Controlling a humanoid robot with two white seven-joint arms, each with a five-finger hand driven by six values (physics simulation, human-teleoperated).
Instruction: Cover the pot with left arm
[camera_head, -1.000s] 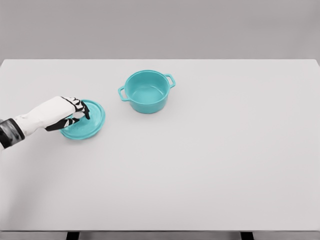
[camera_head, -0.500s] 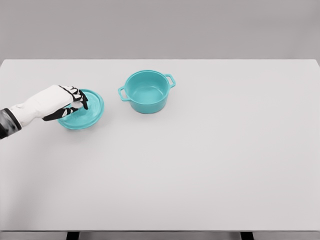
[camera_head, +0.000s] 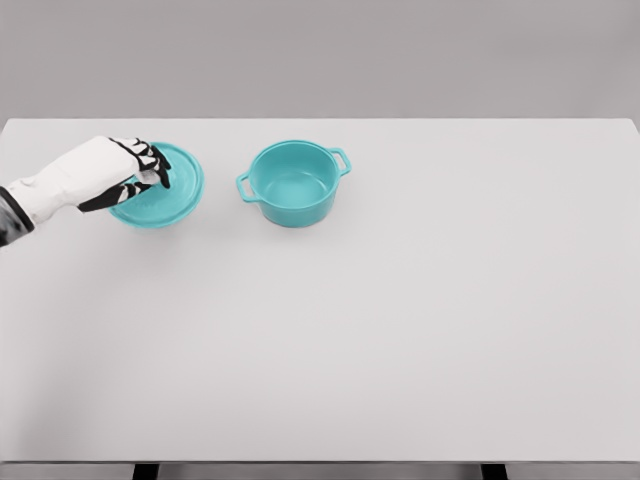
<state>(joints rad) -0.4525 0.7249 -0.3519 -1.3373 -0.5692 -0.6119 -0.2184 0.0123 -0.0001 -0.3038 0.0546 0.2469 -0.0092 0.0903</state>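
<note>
Change: I see the lid risen off the table, left of the pot.
Left hand: fingers pinching the lid's knob.
Meaning: carry to the open pot comes next.

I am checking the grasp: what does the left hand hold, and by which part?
The left hand holds the lid, gripping it from above near its centre, apparently by the knob.

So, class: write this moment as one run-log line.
phase: lid lifted | left hand: shut on lid | pot: open, upright, right of lid | right arm: out of view | table
</note>
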